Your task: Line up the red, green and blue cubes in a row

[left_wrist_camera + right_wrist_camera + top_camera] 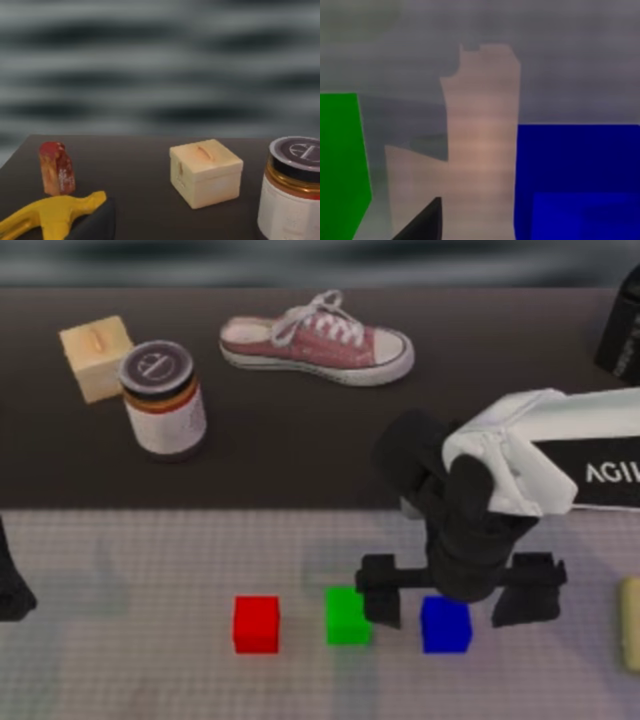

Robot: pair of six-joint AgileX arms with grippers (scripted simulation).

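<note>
The red cube (256, 623), green cube (348, 615) and blue cube (445, 625) stand side by side on the pale mat near the front edge. My right gripper (455, 602) hovers over the blue cube, open wide, with one finger between the green and blue cubes and the other finger to the blue cube's right. In the right wrist view the green cube (340, 165) and blue cube (580, 180) flank a dark fingertip (425, 220). My left arm (10, 588) sits parked at the left edge.
On the dark back strip stand a pale beige block (95, 355), a jar (163, 398) and a pink sneaker (318, 338). A black box (622, 325) sits at the back right and a yellowish object (630, 635) at the right edge.
</note>
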